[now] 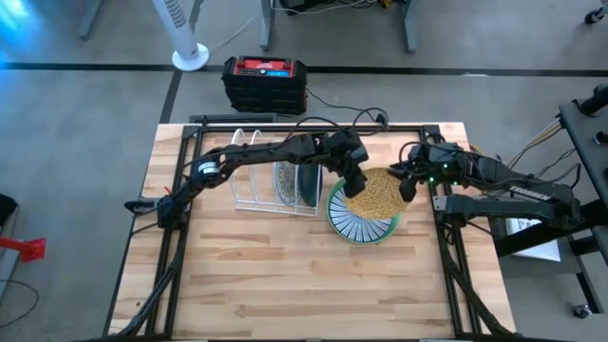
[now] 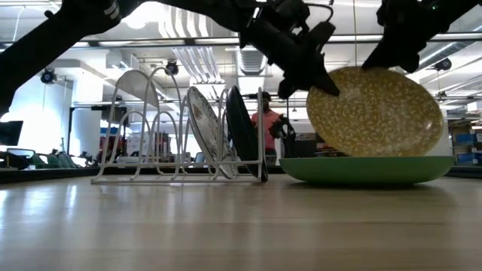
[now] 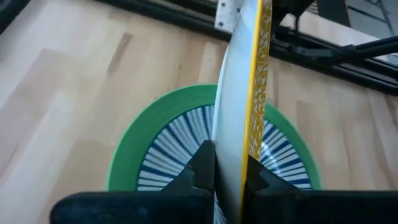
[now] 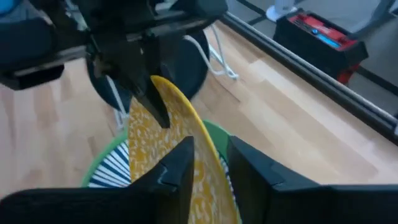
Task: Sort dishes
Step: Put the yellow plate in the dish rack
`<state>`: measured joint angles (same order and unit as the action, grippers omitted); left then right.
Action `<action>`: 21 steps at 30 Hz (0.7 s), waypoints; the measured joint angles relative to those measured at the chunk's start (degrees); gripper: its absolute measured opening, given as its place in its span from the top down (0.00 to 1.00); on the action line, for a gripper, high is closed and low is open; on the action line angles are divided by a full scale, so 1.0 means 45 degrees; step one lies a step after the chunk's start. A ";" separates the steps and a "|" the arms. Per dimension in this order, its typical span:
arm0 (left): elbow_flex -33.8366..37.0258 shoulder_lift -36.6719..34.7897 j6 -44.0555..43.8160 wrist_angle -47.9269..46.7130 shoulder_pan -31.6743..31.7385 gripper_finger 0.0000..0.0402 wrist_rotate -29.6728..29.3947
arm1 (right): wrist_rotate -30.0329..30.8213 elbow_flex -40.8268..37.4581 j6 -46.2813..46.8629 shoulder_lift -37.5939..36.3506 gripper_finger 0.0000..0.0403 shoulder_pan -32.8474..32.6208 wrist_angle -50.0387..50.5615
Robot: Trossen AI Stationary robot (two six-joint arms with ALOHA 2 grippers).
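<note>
Yellow plate [image 1: 376, 193] is tilting over green plate [image 1: 361, 226], left [image 1: 356, 185] gripper clamping its rim, right one letting go. Uneven release is risking a slip onto it.

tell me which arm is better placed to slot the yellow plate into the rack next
Left, probably. The left gripper clamps the yellow speckled plate on its rack-side rim, next to the white wire rack. The right gripper is letting go of the far rim, away from the rack, above the green plate.
</note>
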<state>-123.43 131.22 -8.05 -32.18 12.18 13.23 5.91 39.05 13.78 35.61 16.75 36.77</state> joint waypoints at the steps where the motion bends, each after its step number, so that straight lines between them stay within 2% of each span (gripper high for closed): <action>1: -0.0173 0.0000 -0.0005 -0.0130 -0.0048 0.99 -0.0063 | 0.0000 0.0098 0.0028 -0.0004 0.76 0.0000 -0.0004; 15: -0.2559 0.0010 0.0102 -0.3045 -0.1024 0.99 -0.2416 | 0.0005 0.1966 0.0728 -0.0400 0.58 0.0000 0.0373; 18: -0.2391 -0.0446 0.0130 -0.2716 -0.1523 0.99 -0.3215 | 0.0010 0.2358 0.0678 -0.0607 0.56 0.0000 0.0904; 21: -0.2465 -0.0951 0.0071 -0.3992 -0.1952 0.99 -0.4369 | 0.0010 0.2941 0.0611 -0.0811 0.55 0.0000 0.1554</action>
<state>-134.52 126.94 -7.74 -50.14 3.40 -6.43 5.96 52.28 16.53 31.96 16.75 43.77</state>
